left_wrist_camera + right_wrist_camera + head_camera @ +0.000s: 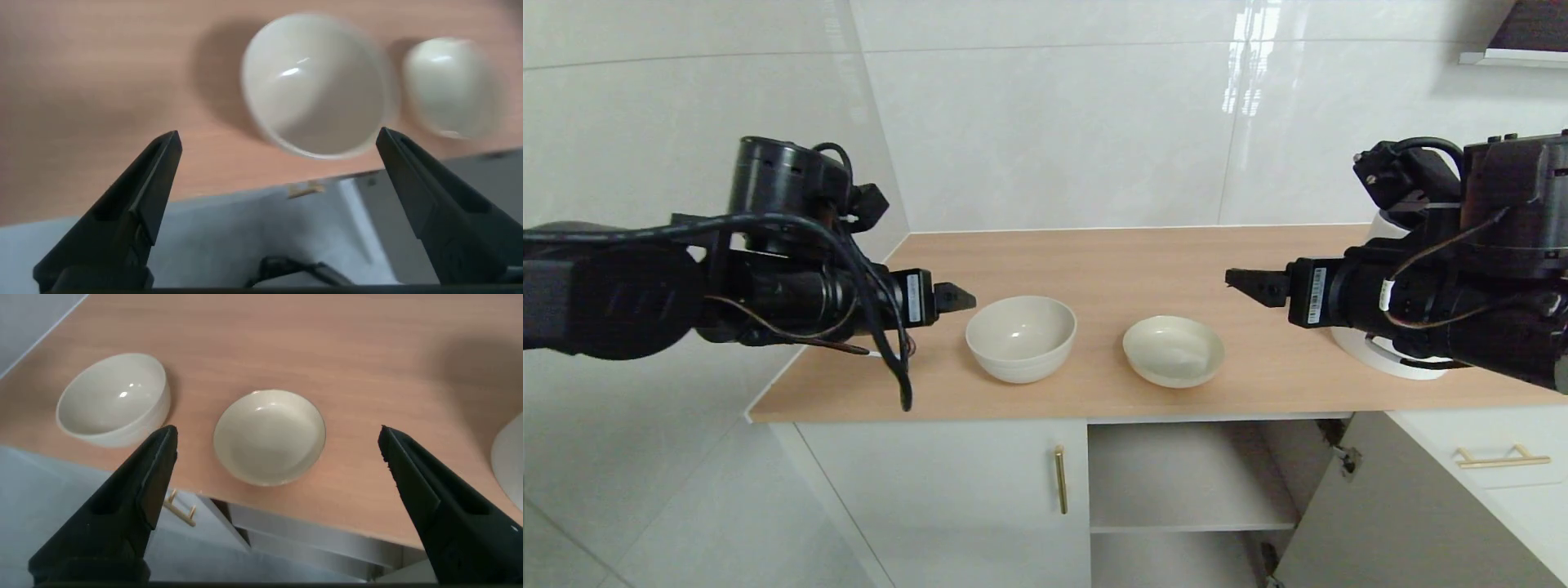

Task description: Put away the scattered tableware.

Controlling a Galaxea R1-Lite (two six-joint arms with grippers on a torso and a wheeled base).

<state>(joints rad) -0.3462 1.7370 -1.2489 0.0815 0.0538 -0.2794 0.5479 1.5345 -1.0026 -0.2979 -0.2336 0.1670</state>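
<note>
Sitting near countertop [1111,269] edge, deep bowl [1021,337], shallow bowl [1174,349]

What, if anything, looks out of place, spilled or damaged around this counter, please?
Nothing looks spilled or damaged. The deep bowl and the shallow bowl stand upright and apart on the counter. The only oddity is the cabinet door below, swung open and showing its shelf.

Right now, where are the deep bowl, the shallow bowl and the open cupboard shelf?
deep bowl [1021,335], head view, on its inner bottom.
shallow bowl [1174,351], head view, on its inner bottom.
open cupboard shelf [1184,506], head view, on the bare top of the shelf board.
</note>
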